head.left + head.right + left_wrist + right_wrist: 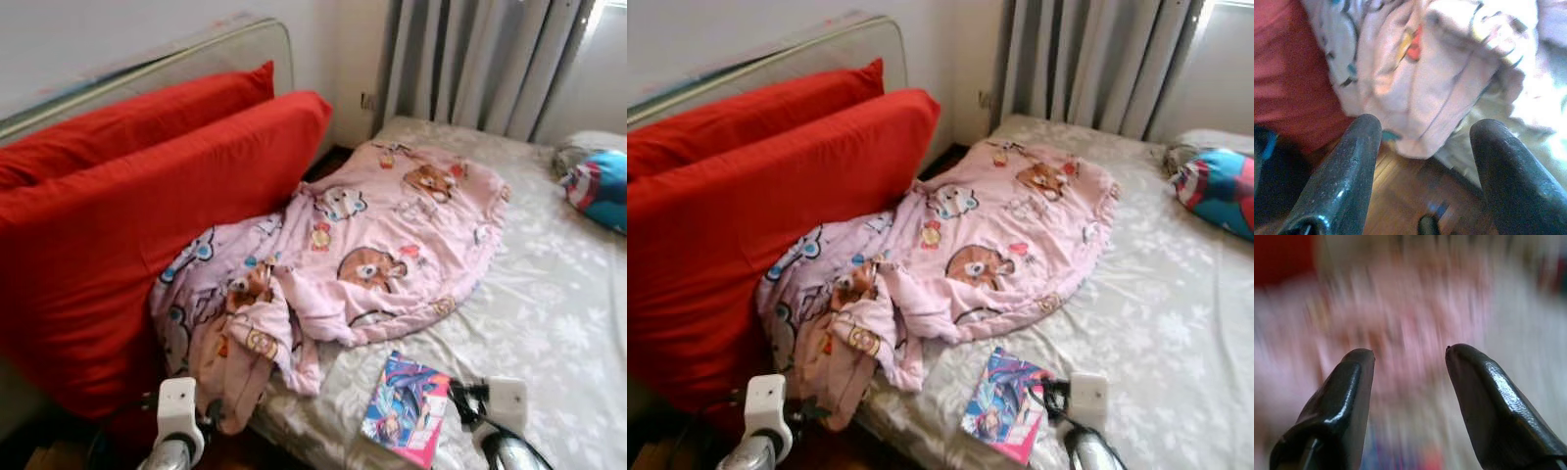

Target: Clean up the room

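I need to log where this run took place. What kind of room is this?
Most likely a bedroom: a bed with a crumpled pink cartoon blanket, big red pillows against the headboard, and grey curtains behind.

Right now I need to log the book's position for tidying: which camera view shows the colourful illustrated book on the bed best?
The left eye view: the colourful illustrated book lies whole on the grey floral bedsheet, near the bed's edge. The right eye view shows it too, partly covered by the right gripper. The right wrist view is blurred, and the left wrist view shows pink blanket.
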Controlling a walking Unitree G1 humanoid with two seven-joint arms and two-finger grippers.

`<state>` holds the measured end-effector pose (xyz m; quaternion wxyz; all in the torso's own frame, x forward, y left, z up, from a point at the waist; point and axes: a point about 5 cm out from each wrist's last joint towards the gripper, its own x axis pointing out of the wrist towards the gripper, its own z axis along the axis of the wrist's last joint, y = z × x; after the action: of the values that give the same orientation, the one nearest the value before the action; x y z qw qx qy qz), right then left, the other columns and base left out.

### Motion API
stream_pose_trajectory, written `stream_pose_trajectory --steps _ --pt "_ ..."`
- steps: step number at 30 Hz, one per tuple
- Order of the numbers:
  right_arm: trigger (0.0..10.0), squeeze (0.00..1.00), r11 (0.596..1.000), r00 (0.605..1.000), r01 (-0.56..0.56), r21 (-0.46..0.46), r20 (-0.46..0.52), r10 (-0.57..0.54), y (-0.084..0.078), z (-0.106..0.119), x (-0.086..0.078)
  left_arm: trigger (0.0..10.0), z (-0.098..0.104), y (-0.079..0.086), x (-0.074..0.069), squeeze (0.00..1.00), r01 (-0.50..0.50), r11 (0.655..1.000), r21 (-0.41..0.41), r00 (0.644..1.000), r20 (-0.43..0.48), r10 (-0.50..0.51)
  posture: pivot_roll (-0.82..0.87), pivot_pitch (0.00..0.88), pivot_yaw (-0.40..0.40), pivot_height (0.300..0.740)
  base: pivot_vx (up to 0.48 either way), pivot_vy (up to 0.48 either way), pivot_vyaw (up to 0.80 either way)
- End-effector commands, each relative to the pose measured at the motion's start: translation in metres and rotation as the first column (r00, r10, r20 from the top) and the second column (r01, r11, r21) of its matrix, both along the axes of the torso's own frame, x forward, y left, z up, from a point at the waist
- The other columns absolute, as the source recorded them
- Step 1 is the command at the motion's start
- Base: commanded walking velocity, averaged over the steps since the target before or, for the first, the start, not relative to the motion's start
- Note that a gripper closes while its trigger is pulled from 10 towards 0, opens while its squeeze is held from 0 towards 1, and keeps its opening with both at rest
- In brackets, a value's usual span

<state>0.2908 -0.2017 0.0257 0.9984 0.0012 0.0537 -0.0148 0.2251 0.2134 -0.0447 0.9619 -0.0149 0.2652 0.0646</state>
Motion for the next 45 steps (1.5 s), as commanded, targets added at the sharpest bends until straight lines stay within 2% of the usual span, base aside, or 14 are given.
stream_pose_trajectory --steps 1,10,11,12,13,14,15,16,18,25,31,34,41,45 --pt "10.0 0.00 1.000 0.996 -0.009 -0.004 0.083 0.009 0.006 0.015 0.010 10.0 0.000 0.004 -0.005 0.00 -0.018 1.000 -0.004 1.000 0.020 0.018 -0.06 0.000 0.025 0.740 0.000 0.000 0.00" --pt "10.0 0.00 1.000 0.991 -0.020 -0.014 0.135 0.022 0.012 0.023 0.014 10.0 0.007 0.004 -0.002 0.00 0.001 1.000 0.012 0.994 0.111 -0.002 -0.06 0.000 0.028 0.740 0.000 0.000 0.00" --pt "10.0 0.00 1.000 0.991 -0.021 -0.019 0.129 0.024 0.012 0.021 0.012 10.0 0.035 0.005 0.030 0.00 0.038 0.968 0.249 0.973 0.211 -0.092 -0.06 0.000 0.029 0.740 0.000 0.000 0.00" --pt "10.0 0.00 1.000 0.992 -0.015 -0.019 0.123 0.018 0.012 0.020 0.011 10.0 0.064 0.002 0.057 0.00 0.034 0.906 0.423 0.933 0.311 -0.180 -0.06 0.000 0.029 0.740 0.000 0.000 0.00" --pt "10.0 0.00 1.000 0.993 -0.011 -0.018 0.119 0.013 0.011 0.019 0.010 10.0 0.085 -0.001 0.074 0.00 0.010 0.851 0.525 0.893 0.379 -0.244 -0.06 0.000 0.029 0.740 0.000 0.000 0.00" --pt "10.0 0.00 1.000 0.994 -0.006 -0.020 0.113 0.009 0.010 0.017 0.009 10.0 0.107 -0.013 0.089 0.00 0.003 0.894 0.449 0.838 0.486 -0.247 -0.06 0.000 0.030 0.740 0.000 0.000 0.00" --pt "10.0 0.00 1.000 0.994 0.001 -0.019 0.106 0.001 0.008 0.016 0.007 10.0 0.124 -0.023 0.101 0.00 0.032 0.972 0.234 0.801 0.575 -0.165 -0.07 0.000 0.033 0.740 0.000 0.000 0.00" --pt "10.0 0.00 1.000 0.995 0.005 -0.018 0.103 -0.003 0.007 0.015 0.007 10.0 0.127 -0.026 0.105 0.00 0.046 0.987 0.152 0.800 0.586 -0.127 -0.07 0.000 0.033 0.740 0.000 0.000 0.00" --pt "10.0 0.00 1.000 0.995 0.011 -0.022 0.096 -0.008 0.006 0.014 0.006 10.0 0.126 -0.021 0.109 0.00 0.060 0.993 0.098 0.819 0.564 -0.105 -0.07 0.000 0.034 0.740 0.000 0.000 0.00" --pt "10.0 0.00 0.999 0.992 0.028 -0.016 0.126 -0.026 0.006 0.020 0.009 10.0 0.137 -0.020 0.111 0.00 0.041 0.989 0.141 0.770 0.627 -0.121 -0.06 0.000 0.039 0.740 0.000 0.000 0.00" --pt "10.0 0.00 0.999 0.990 0.031 -0.014 0.140 -0.029 0.007 0.022 0.010 10.0 0.123 -0.016 0.103 0.00 0.037 0.994 0.104 0.803 0.589 -0.092 -0.07 0.000 0.044 0.740 0.000 0.000 0.00" --pt "10.0 0.00 0.998 0.993 0.063 -0.012 0.105 -0.061 0.004 0.014 0.005 10.0 0.105 -0.007 0.092 0.00 0.051 0.992 0.115 0.848 0.520 -0.104 -0.06 0.000 0.046 0.740 0.000 0.000 0.00" --pt "10.0 0.00 0.996 0.990 0.090 -0.017 0.115 -0.087 0.000 0.019 0.010 10.0 0.104 -0.003 0.091 0.00 0.043 0.992 0.119 0.853 0.512 -0.099 -0.05 0.000 0.047 0.740 0.000 0.000 0.00" --pt "10.0 0.00 0.996 0.983 0.086 -0.024 0.164 -0.081 0.004 0.031 0.018 10.0 0.109 -0.009 0.091 0.00 0.076 0.990 0.118 0.826 0.548 -0.128 -0.08 0.000 0.074 0.740 0.000 0.000 0.00"
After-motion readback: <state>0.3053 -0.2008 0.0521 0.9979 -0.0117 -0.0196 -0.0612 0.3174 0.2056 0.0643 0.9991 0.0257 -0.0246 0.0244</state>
